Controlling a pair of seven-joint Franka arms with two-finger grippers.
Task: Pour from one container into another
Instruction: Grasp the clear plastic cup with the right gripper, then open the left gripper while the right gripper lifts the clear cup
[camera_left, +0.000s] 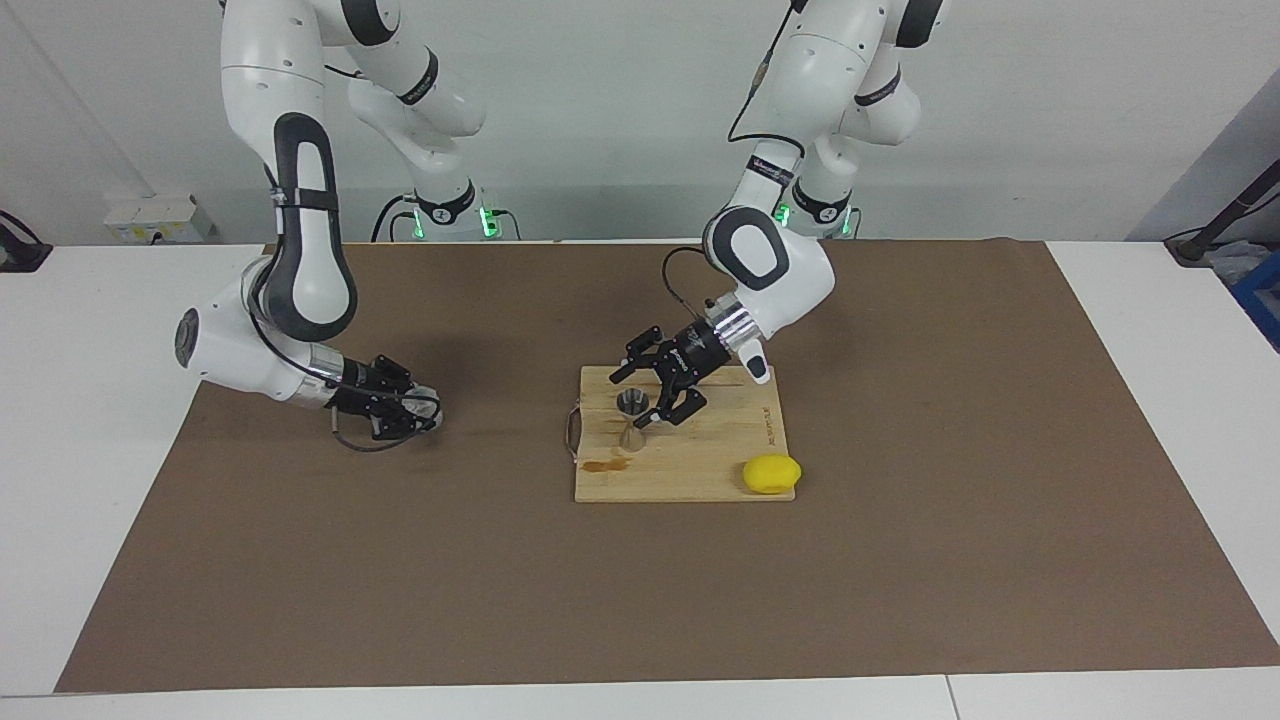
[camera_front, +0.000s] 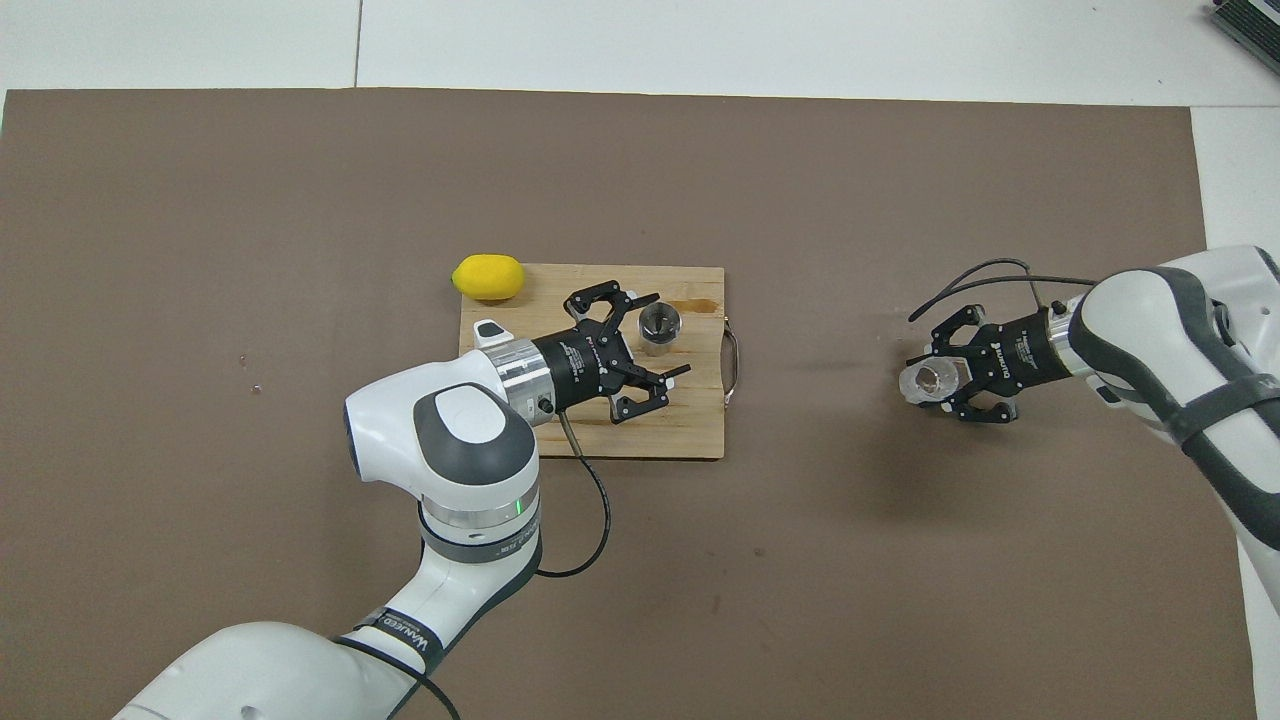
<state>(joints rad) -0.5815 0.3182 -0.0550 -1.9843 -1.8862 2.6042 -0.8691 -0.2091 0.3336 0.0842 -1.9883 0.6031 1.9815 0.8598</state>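
The clear cup (camera_left: 428, 403) (camera_front: 926, 380) is low over the brown mat toward the right arm's end of the table, held between the fingers of my right gripper (camera_left: 418, 410) (camera_front: 938, 382). I cannot tell whether it touches the mat. The steel jigger (camera_left: 630, 435) (camera_front: 660, 328) stands upright on the wooden board (camera_left: 700, 470) (camera_front: 690, 430). My left gripper (camera_left: 640, 396) (camera_front: 669, 338) is open above the board, its fingertips higher than the jigger's top and the jigger beside one finger, not centred between them.
A yellow lemon (camera_left: 771, 474) (camera_front: 488, 277) lies at the board's corner farthest from the robots, toward the left arm's end. The board has a metal handle (camera_left: 573, 430) (camera_front: 733, 365) and a brown stain (camera_left: 600, 465). A brown mat (camera_left: 900, 560) covers the table.
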